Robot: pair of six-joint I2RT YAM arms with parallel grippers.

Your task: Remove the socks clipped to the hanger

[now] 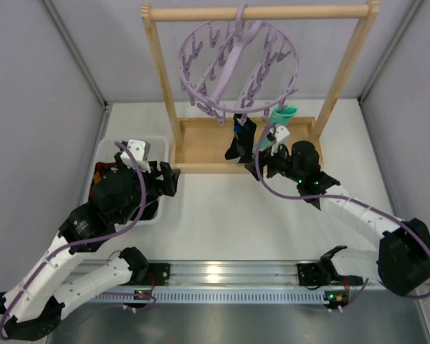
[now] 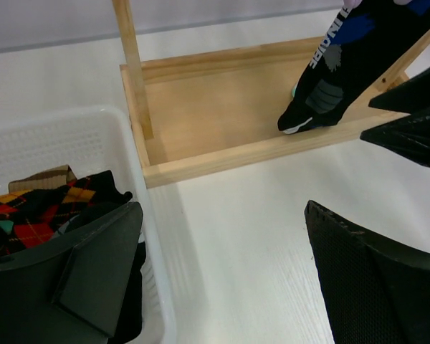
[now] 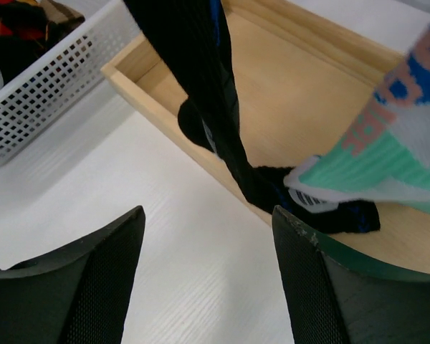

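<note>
— While the purple hanger hangs from the top bar of the wooden rack, two socks are clipped under it, side by side: a black sock and a green-and-white sock.

— How low do they hang?

— The black one's toe reaches the rack's wooden floor.

— And the robot's hands?

— The right gripper sits low, just in front of both socks, fingers spread wide, holding nothing. The left gripper is at the edge of the white basket, spread wide too.

— What's in there?

— A red diamond sock.
</note>
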